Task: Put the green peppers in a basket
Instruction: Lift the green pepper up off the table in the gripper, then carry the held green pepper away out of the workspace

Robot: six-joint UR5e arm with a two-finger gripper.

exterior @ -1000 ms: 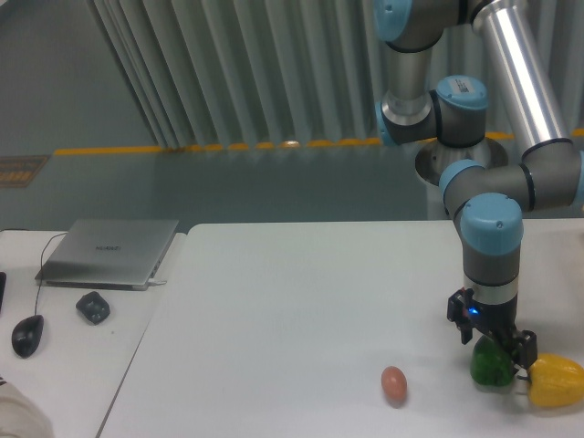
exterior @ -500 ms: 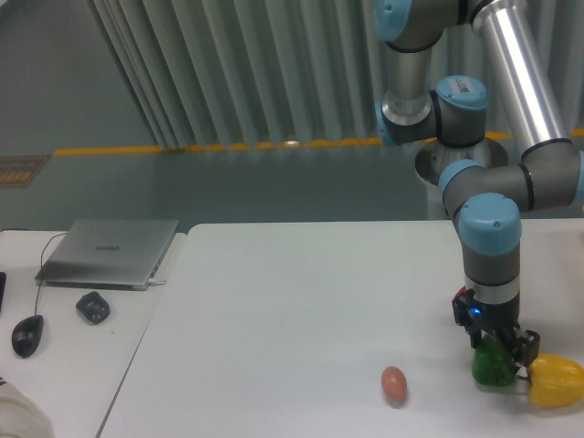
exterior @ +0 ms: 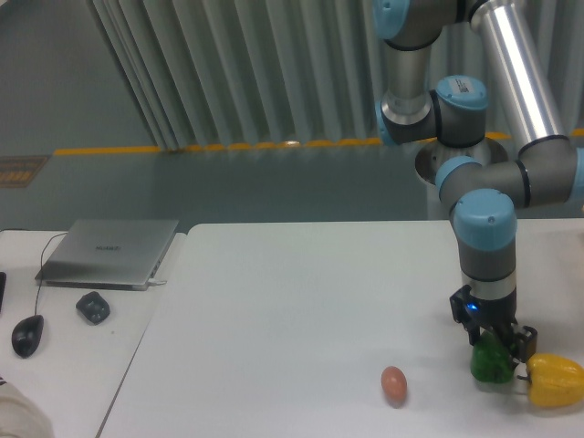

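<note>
The green pepper, glossy and dark, sits near the table's front right corner. My gripper has come down over its top, and its black fingers are closed against the pepper's sides. The fingertips are partly hidden by the pepper. The pepper's underside looks at or just above the tabletop. No basket is in view.
A yellow pepper lies right next to the green one, on its right. A brown egg rests on the table to the left. On the side desk at the left are a laptop, a mouse and a small dark object.
The gripper stayed down over the green pepper and closed its fingers. The pepper barely moved. The yellow pepper and the egg stayed in place.
</note>
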